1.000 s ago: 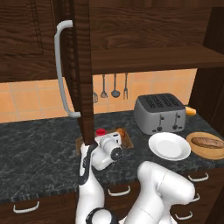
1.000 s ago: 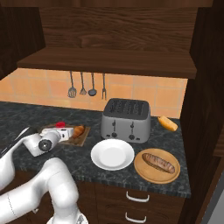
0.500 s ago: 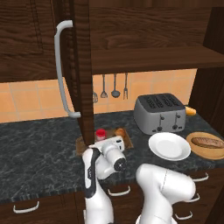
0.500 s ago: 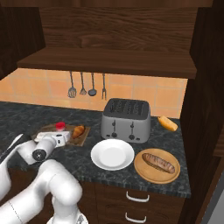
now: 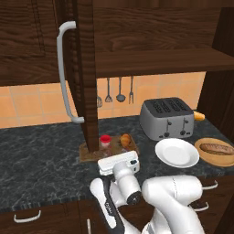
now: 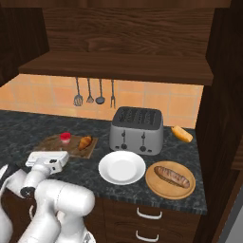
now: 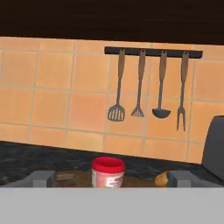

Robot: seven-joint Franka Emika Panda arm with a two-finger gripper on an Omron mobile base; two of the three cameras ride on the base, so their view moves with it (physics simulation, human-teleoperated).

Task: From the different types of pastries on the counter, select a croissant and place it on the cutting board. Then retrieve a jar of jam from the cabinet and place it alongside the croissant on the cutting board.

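The gripper [image 7: 112, 180] hangs low at the counter's [image 5: 41, 160] front edge, fingers spread wide and holding nothing; just beyond, the jar [image 5: 105, 142] stands upright on the board [image 5: 89, 154] beside the croissant [image 5: 125, 139]; behind them rise the toaster [image 5: 165, 119], the hanging utensils [image 7: 151, 83] and the open cabinet door [image 5: 84, 68].

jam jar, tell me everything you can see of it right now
The jar of jam is a small clear glass jar with a red lid and pinkish-red contents. It stands upright on the cutting board, towards the board's left end, with the croissant apart from it to its right. Nothing grips it: the gripper sits back from the board, nearer the counter's front edge.
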